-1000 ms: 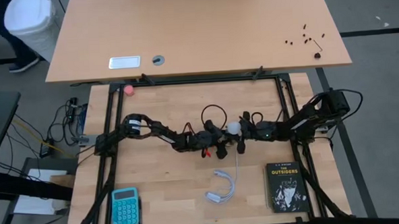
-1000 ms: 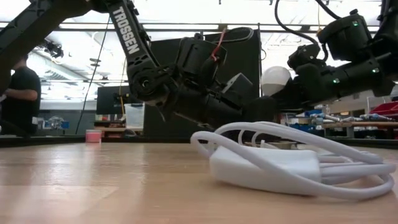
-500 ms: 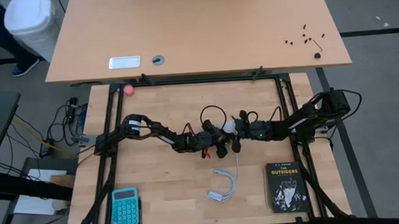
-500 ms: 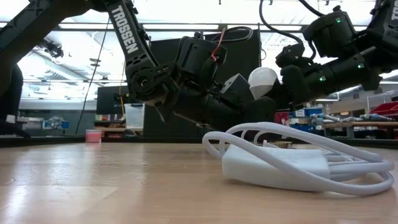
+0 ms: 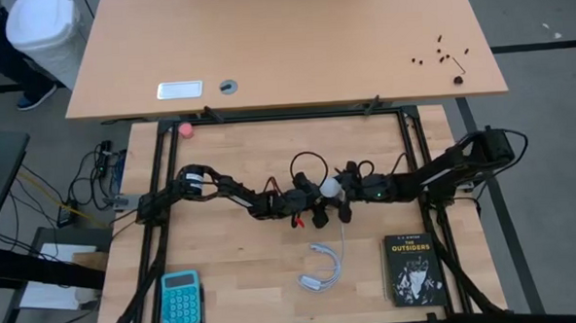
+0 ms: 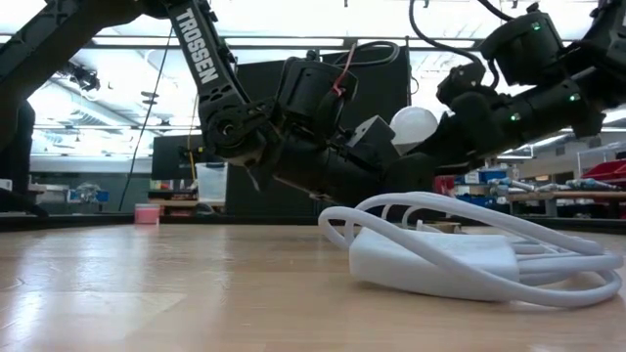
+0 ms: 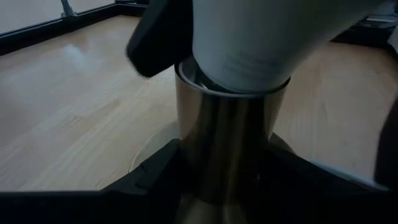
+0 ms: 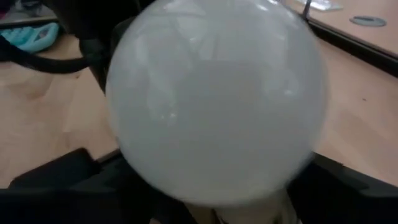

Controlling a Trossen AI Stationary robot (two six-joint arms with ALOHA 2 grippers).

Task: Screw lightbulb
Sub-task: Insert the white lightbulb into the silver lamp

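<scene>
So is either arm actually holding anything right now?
The left gripper holds the brass socket by its barrel, the lightbulb seated in it. The right gripper is opening, not gripping the bulb.

Wooden table [image 5: 229, 145], calculator [image 5: 180, 299], book [image 5: 412, 269], coiled white cord [image 5: 321, 274]

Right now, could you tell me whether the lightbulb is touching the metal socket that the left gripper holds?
Touching. The left wrist view shows the lightbulb's narrow end seated inside the rim of the brass-coloured socket, with no gap between them.

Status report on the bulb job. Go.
Left claw clamped on metal socket. Lightbulb seated in socket. Right claw around the globe. White cord lies clear.
</scene>
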